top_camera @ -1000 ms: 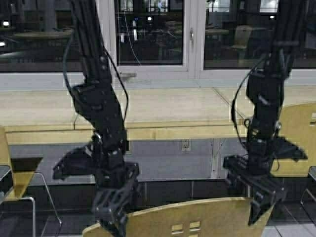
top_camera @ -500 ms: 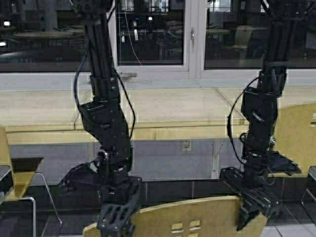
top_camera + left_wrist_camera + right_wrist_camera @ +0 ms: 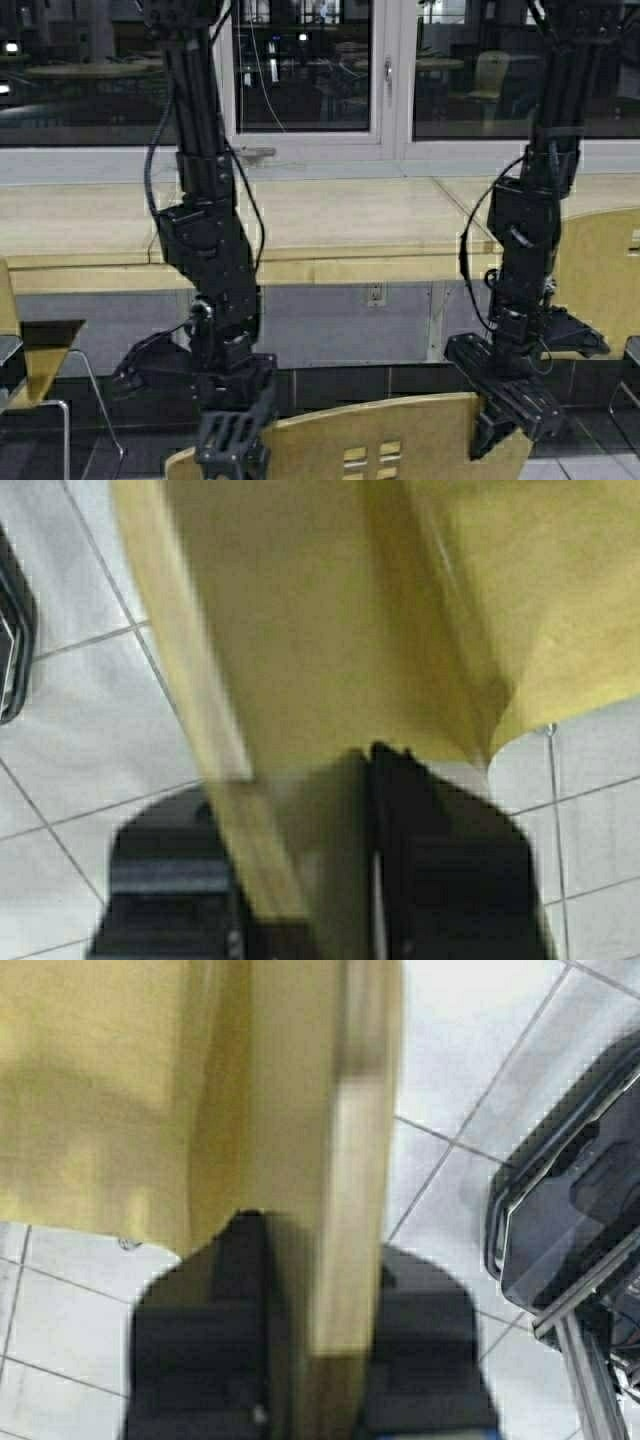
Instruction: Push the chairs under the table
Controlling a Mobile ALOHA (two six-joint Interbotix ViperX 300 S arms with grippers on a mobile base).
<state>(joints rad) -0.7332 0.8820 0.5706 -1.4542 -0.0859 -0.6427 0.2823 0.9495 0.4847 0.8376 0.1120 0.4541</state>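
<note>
A: Status? Both end effectors on the near chair?
B: Yes. Left end effector and right end effector each clamp the backrest edge. Chair sits short of the counter, not under it yet. Side chairs untouched.
A: Wrist views?
B: They show fingers straddling the plywood, plus floor tiles. High view does too.

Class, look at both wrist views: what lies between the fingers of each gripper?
The chair's backrest. Its edge runs between the fingers of the left gripper in the left wrist view, and of the right gripper in the right wrist view.
</note>
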